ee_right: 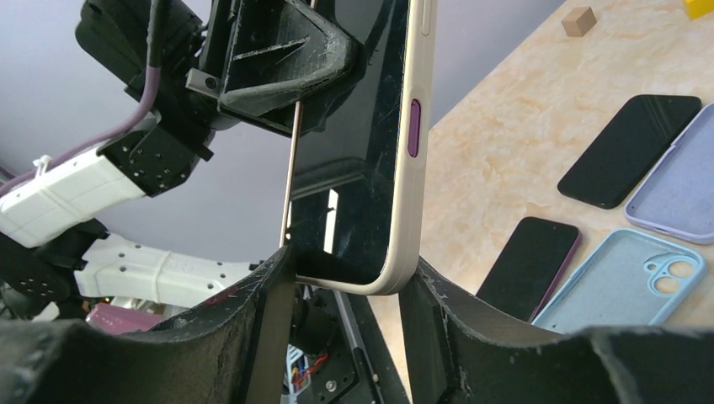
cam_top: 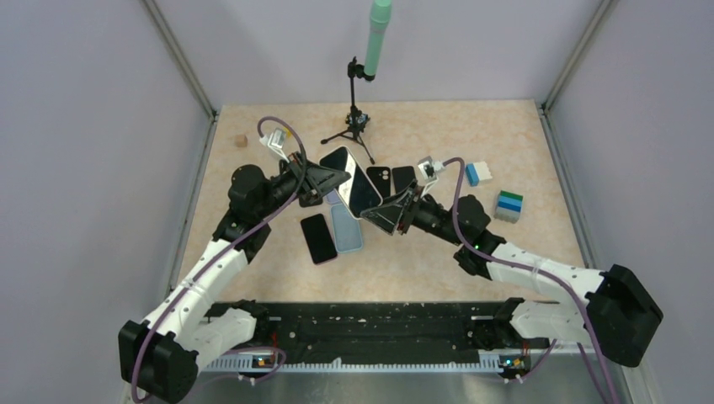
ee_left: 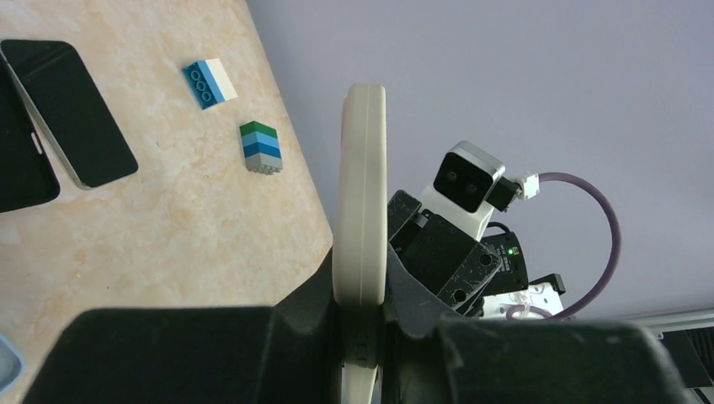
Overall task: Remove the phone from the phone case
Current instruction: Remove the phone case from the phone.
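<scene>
The phone, dark screen up, sits in a cream phone case with a purple side button and is held tilted above the table. My left gripper is shut on the case's upper end; in the left wrist view the cream edge runs between the pads of that gripper. My right gripper has come from the right and its fingers are on both sides of the lower corner of the phone, but this gripper is opening, not shut on it.
On the table lie a black phone, a light blue empty case, two more phones and a lilac case. A tripod stands behind. Blue-white and green-blue blocks lie right, a wooden cube far left.
</scene>
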